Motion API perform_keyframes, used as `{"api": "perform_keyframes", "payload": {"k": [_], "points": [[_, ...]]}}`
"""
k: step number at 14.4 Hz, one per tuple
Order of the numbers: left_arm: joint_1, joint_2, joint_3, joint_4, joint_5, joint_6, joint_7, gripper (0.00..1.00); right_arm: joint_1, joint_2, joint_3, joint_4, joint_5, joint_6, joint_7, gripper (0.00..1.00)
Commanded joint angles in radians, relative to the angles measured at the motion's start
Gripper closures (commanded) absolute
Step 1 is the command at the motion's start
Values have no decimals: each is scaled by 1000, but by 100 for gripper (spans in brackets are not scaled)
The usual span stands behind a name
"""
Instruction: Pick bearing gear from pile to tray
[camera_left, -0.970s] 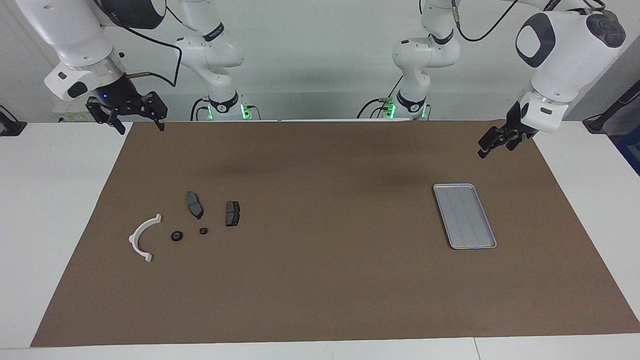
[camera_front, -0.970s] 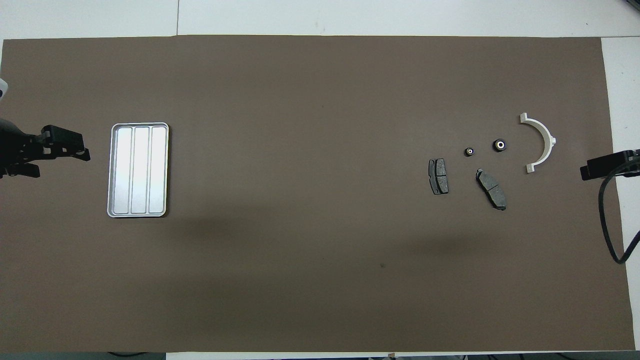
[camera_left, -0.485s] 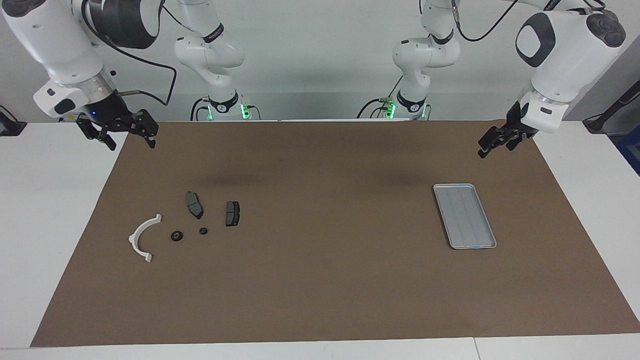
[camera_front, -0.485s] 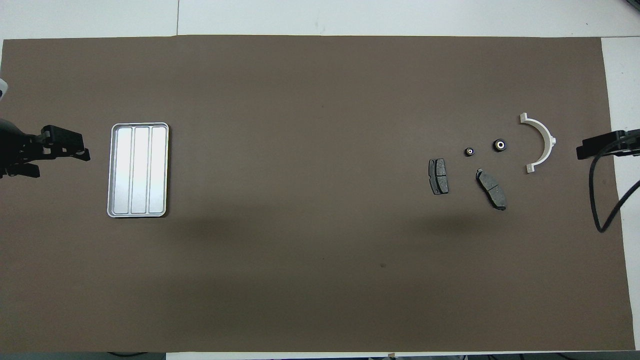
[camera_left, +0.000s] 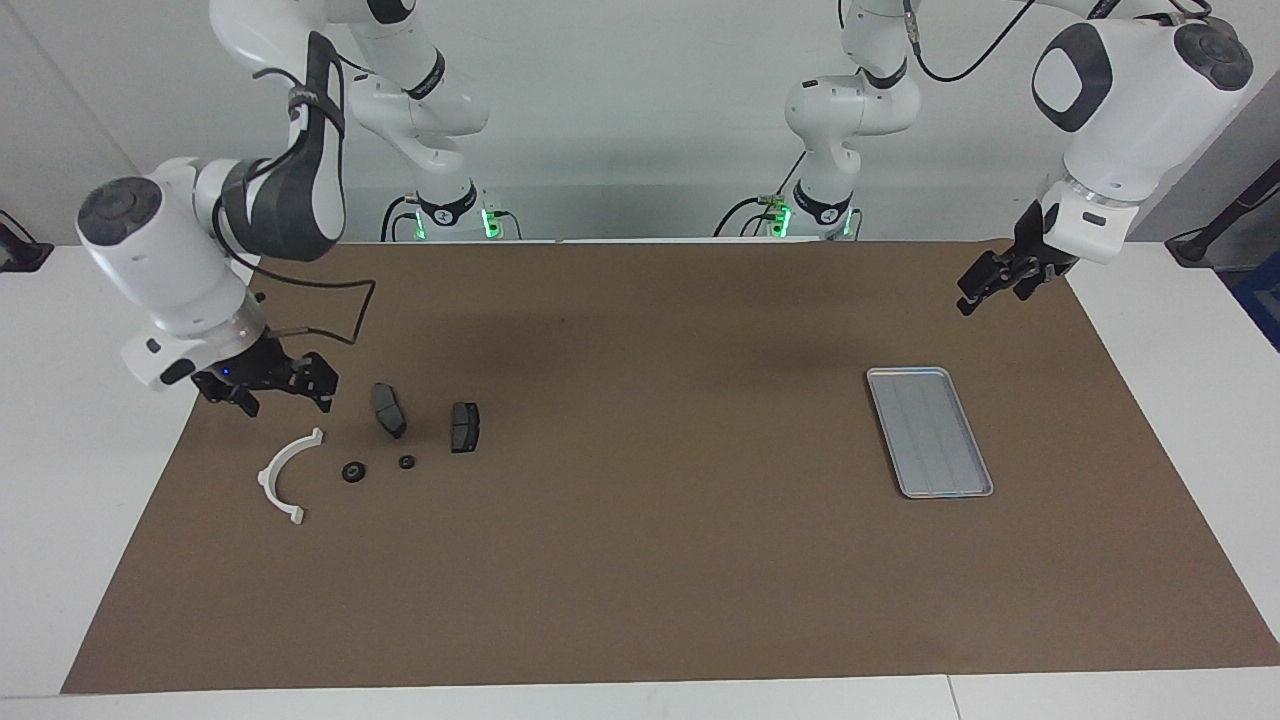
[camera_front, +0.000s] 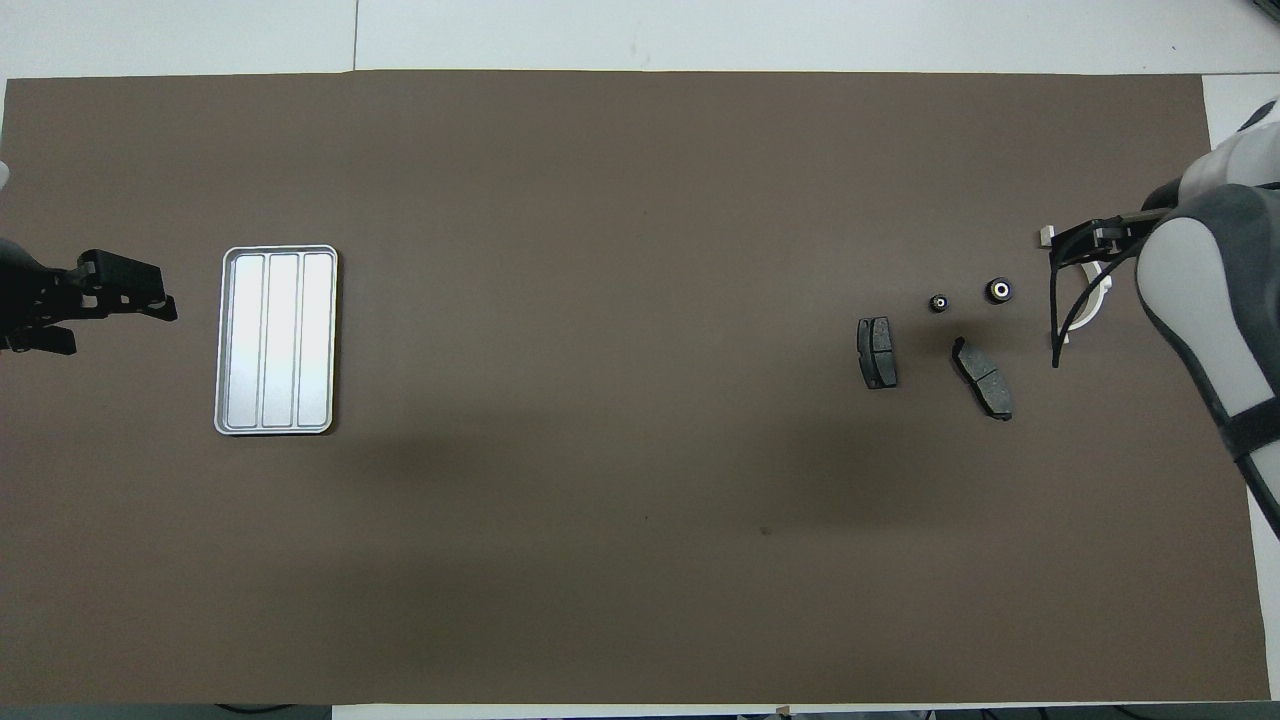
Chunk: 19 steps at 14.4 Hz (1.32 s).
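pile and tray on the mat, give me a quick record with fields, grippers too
tray: silver tray, nothing in it, toward the left arm's end of the table
pile: white arc, two dark brake pads, two small black round pieces, toward the right arm's end
right gripper: open, holds nothing, above the mat beside the white arc
left gripper: open, holds nothing, waits over the mat's edge
task progress: no piece in the tray

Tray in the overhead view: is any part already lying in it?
No. The tray shows only its bare ridged floor, and both black round pieces lie on the brown mat beside the brake pads.
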Motion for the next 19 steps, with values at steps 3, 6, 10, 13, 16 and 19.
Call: {"api": "perform_keyframes", "payload": {"k": [3, 6, 10, 13, 16, 19], "points": [[0, -19, 0, -6, 10, 3, -2, 0, -2, 95, 8, -19, -17, 83, -5, 1], [12, -19, 1, -7, 10, 3, 1, 0, 9, 118, 14, -17, -17, 86, 1, 1], [11, -20, 1, -7, 10, -8, -4, 0, 34, 137, 14, -17, -15, 115, 9, 2], [0, -20, -2, -7, 10, 3, -4, 0, 34, 157, 14, -19, -15, 138, 1, 2], [0, -23, 0, -16, 10, 5, -1, 0, 34, 175, 14, -19, -15, 164, 0, 3], [2, -28, 0, -20, 10, 0, 3, 0, 34, 180, 14, -20, -15, 175, -5, 4]]}}
